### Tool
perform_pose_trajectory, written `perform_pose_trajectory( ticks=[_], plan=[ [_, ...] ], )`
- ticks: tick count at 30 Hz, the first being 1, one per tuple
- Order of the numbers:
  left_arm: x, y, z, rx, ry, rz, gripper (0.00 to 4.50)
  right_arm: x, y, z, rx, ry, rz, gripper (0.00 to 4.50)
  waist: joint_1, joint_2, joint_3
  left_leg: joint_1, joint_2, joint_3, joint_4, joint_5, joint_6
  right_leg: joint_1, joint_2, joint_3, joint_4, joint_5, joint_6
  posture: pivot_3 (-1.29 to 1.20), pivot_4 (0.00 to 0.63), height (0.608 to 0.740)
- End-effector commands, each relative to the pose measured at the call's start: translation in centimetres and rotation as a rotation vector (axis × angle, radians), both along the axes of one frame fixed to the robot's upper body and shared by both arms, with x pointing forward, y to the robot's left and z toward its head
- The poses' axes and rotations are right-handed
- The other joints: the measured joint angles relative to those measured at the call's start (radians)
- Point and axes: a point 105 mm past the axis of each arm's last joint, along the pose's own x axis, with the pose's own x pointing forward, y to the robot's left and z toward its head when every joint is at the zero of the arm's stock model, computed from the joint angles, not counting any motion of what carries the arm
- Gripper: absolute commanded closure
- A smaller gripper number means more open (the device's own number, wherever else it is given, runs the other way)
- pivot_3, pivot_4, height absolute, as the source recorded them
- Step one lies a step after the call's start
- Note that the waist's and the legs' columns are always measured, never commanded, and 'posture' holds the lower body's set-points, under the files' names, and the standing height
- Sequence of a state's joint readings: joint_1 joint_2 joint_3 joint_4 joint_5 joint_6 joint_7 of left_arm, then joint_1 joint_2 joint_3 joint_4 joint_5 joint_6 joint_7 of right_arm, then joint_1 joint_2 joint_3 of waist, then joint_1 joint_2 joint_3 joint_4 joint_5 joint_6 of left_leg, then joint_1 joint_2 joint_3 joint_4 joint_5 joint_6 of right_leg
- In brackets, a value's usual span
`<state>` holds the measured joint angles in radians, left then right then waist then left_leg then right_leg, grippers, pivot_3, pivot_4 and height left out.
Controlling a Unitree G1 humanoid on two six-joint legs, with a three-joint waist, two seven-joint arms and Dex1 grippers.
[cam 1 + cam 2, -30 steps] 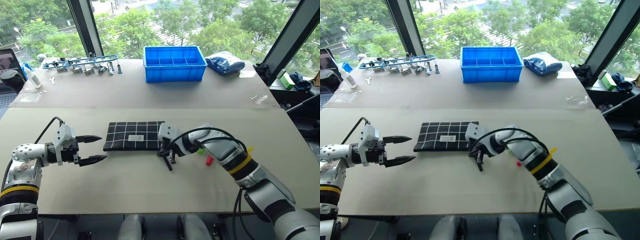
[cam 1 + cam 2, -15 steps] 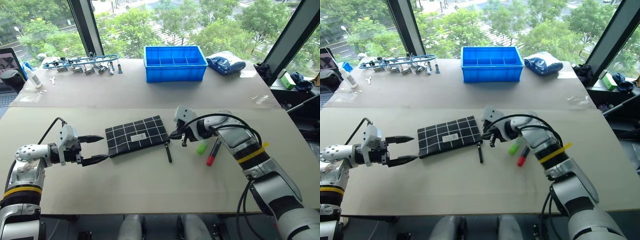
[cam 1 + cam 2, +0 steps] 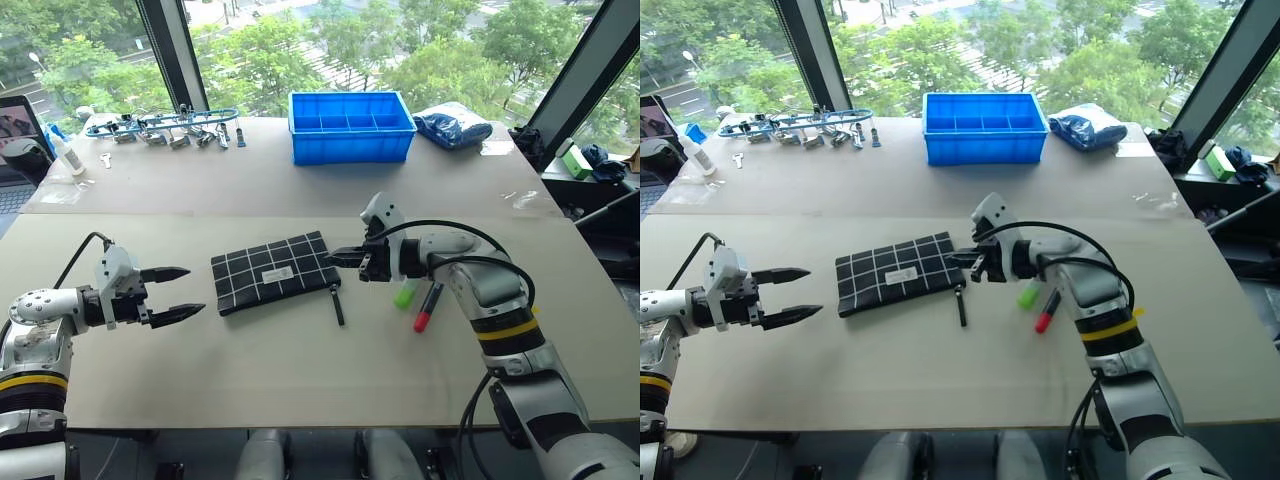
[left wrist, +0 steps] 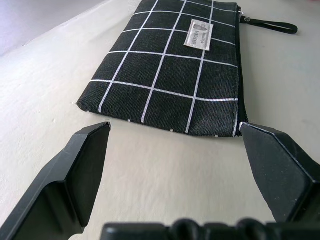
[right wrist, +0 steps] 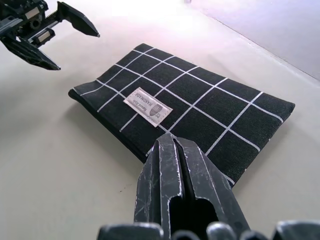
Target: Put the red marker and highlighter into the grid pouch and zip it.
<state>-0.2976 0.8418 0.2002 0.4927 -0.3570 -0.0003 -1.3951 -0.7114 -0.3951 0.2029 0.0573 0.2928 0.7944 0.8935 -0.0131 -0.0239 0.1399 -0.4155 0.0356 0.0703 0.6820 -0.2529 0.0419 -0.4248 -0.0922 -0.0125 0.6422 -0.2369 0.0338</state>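
Observation:
The grid pouch (image 3: pixel 270 272) lies flat and slightly skewed in the middle of the table, label up, its black pull strap (image 3: pixel 337 303) trailing on the table off its right end. My right gripper (image 3: pixel 333 256) is shut, empty, and hovers at the pouch's far right corner, pointing left. Right of the pouch lie the light green highlighter (image 3: pixel 405 294) and, beside it, the red marker (image 3: pixel 428 306), both under my right forearm. My left gripper (image 3: pixel 195 290) stands open just left of the pouch, apart from it; the left wrist view shows the pouch (image 4: pixel 170 75) between and beyond its fingers.
A blue plastic bin (image 3: pixel 350 125) stands on the far table. Metal tools (image 3: pixel 160 128) lie at the back left beside a white bottle (image 3: pixel 62 155), and a dark blue bag (image 3: pixel 450 125) at the back right. Bare tabletop spreads in front of the pouch.
My right gripper lifted from the pouch's right end and turned to point left. The pouch's right end swung away from me, the strap dropped onto the table, and both pens came more fully into sight.

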Motion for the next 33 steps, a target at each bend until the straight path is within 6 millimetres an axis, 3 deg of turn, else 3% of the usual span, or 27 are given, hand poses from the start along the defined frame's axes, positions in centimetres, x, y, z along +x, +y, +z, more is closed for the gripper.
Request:
perform_pose_trajectory(
  ticks=[1, 6, 10, 13, 18, 23, 33],
  plan=[
    [-0.9, 0.9, 0.5, 0.061, -0.018, -0.021, 0.00, -0.1, 0.3, -0.9, -0.067, -0.053, 0.008, 4.46, -0.001, 0.000, 0.000, 0.000, 0.000, 0.000, 0.000, 0.000, 0.000, 0.000, 0.000, 0.000, 0.000, 0.000, 0.000, 0.00, 0.150, 0.740],
    [-0.9, 0.9, 0.1, 0.088, -0.018, -0.031, 0.00, 1.5, 0.6, -2.6, -0.155, -0.075, -0.044, 4.46, -0.003, 0.000, 0.000, 0.001, 0.000, 0.000, 0.000, 0.000, -0.001, -0.001, 0.000, 0.000, -0.001, 0.000, 0.000, 0.00, 0.150, 0.740],
    [-0.7, 0.7, 0.1, 0.081, -0.018, -0.034, 0.00, 1.9, 1.7, -1.8, -0.100, -0.068, -0.040, 4.46, -0.003, 0.000, 0.000, 0.001, 0.000, 0.000, 0.000, 0.000, -0.001, -0.001, 0.001, 0.000, -0.001, 0.000, -0.001, 0.00, 0.150, 0.740],
    [-0.8, 0.8, 0.1, 0.085, -0.017, -0.039, 0.00, 1.8, 2.3, -1.9, -0.104, -0.067, -0.019, 4.46, -0.003, 0.000, 0.000, 0.001, 0.000, 0.000, -0.001, 0.000, -0.001, -0.001, 0.000, 0.000, 0.000, 0.000, -0.001, 0.00, 0.150, 0.740],
    [-0.6, 0.5, 0.0, 0.120, -0.043, -0.058, 0.00, 1.3, 2.8, -3.7, -0.189, -0.063, 0.016, 4.46, -0.002, 0.000, 0.000, 0.000, 0.000, 0.000, -0.001, 0.000, 0.000, 0.000, 0.000, 0.000, 0.000, 0.000, 0.000, 0.00, 0.150, 0.740],
    [0.5, -0.3, 0.5, 0.244, -0.179, -0.113, 0.00, 2.1, 2.0, -6.7, -0.342, -0.085, -0.044, 4.46, -0.002, 0.000, 0.000, 0.001, 0.000, 0.001, -0.001, 0.000, -0.001, 0.000, 0.000, 0.000, 0.000, 0.000, 0.000, 0.00, 0.150, 0.740],
    [1.6, -2.7, 0.1, 0.493, -0.463, -0.306, 0.00, 2.3, 2.1, -6.7, -0.279, -0.056, -0.075, 4.46, -0.002, 0.000, 0.000, 0.006, 0.001, 0.009, -0.001, 0.000, -0.001, 0.002, 0.000, 0.001, -0.001, 0.000, -0.001, 0.00, 0.150, 0.740]
  ],
)
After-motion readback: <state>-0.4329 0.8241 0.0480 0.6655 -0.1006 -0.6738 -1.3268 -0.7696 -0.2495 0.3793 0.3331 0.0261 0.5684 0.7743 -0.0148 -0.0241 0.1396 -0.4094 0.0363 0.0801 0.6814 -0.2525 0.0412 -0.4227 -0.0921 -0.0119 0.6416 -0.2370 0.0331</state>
